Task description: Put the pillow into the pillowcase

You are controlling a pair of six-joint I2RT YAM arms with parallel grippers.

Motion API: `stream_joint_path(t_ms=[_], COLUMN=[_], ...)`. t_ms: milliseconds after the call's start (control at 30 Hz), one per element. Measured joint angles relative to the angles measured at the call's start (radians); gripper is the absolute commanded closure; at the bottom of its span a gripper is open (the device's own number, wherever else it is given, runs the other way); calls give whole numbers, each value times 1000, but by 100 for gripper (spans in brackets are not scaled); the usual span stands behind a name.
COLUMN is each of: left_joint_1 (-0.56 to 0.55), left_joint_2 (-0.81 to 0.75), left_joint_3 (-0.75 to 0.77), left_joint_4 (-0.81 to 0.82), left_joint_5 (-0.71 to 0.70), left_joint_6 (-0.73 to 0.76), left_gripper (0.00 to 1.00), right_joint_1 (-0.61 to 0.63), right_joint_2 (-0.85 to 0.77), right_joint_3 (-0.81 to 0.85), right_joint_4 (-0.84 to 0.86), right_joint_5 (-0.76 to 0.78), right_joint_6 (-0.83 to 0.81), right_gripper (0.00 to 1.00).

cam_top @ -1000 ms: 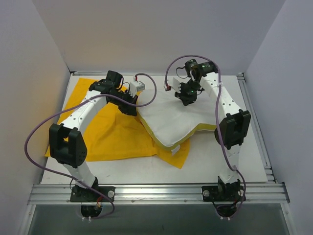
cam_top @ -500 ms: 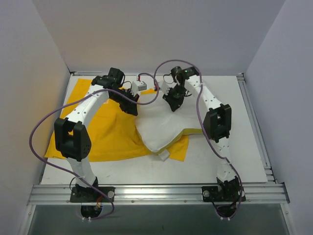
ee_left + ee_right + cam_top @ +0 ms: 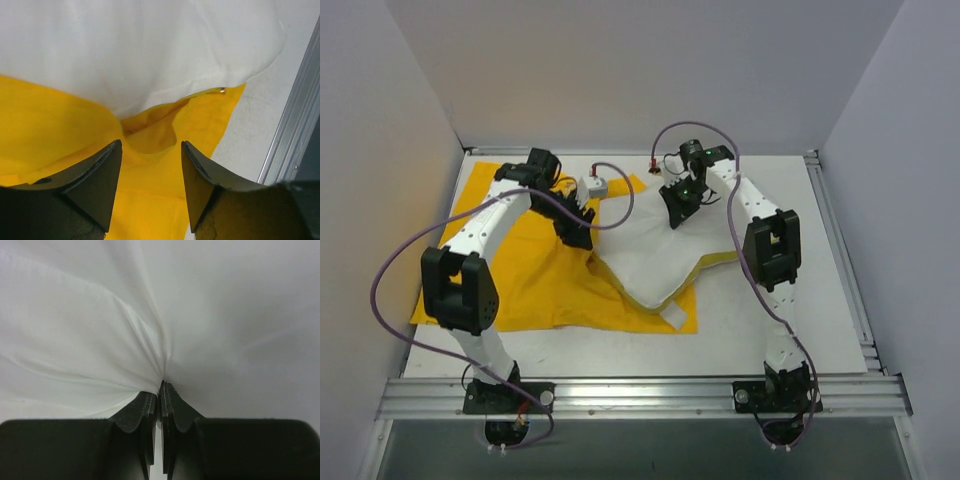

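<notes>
The yellow pillowcase (image 3: 515, 285) lies flat on the left half of the table. The white pillow (image 3: 650, 255) rests partly on its right side, with a yellow seam stripe along its front edge. My left gripper (image 3: 582, 232) stands open at the pillow's left border. In the left wrist view its jaws (image 3: 151, 150) hover over a puckered fold of pillowcase (image 3: 50, 125), just below the pillow (image 3: 140, 50), gripping nothing. My right gripper (image 3: 677, 212) sits at the pillow's middle. In the right wrist view it (image 3: 161, 386) is shut on a pinch of the pillow (image 3: 225, 315).
The white table (image 3: 810, 270) is bounded by aluminium rails, one at the front (image 3: 640, 392) and one near the pillowcase's far corner (image 3: 295, 130). White walls enclose three sides. Purple cables loop from both arms.
My left gripper has opened and let go of the yellow cloth. My right gripper has pulled the pillow leftward, further over the pillowcase.
</notes>
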Motion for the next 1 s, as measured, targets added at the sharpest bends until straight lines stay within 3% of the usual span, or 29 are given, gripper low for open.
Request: stream_joint_path(t_ms=[133,300,433,500,667,700,733,1000], left_joint_1=[-12,-120,-180,-176,-161,-158,-156,-142], left_joint_2=[-113,-305,-312,-275,-197,-192,-189,-150], left_joint_3=[-150,-335,-420,-445,-451,-451,-451,-451], left_joint_4=[-2,-8,-15,-14,-2,-2,-2,6], left_joint_5=[3,-22,-54,-90,-146,-151,-156,-200], left_joint_6=[179,438,606,684,828,850,872,990], left_gripper=[27,26,30,30,30,30,30,36], right_joint_1=[40,58,34,18,-2,2,8,168], right_joint_2=[5,10,-3,-35,-222,-266,-312,-549], right_joint_3=[-2,-2,-29,-84,-279,-311,-344,-643], right_joint_4=[21,45,60,68,69,66,71,232], right_joint_5=[-34,-73,-102,-115,-139,-146,-155,-213], right_joint_6=[103,191,230,225,155,134,117,23], right_gripper=[100,96,45,31,21,7,4,0])
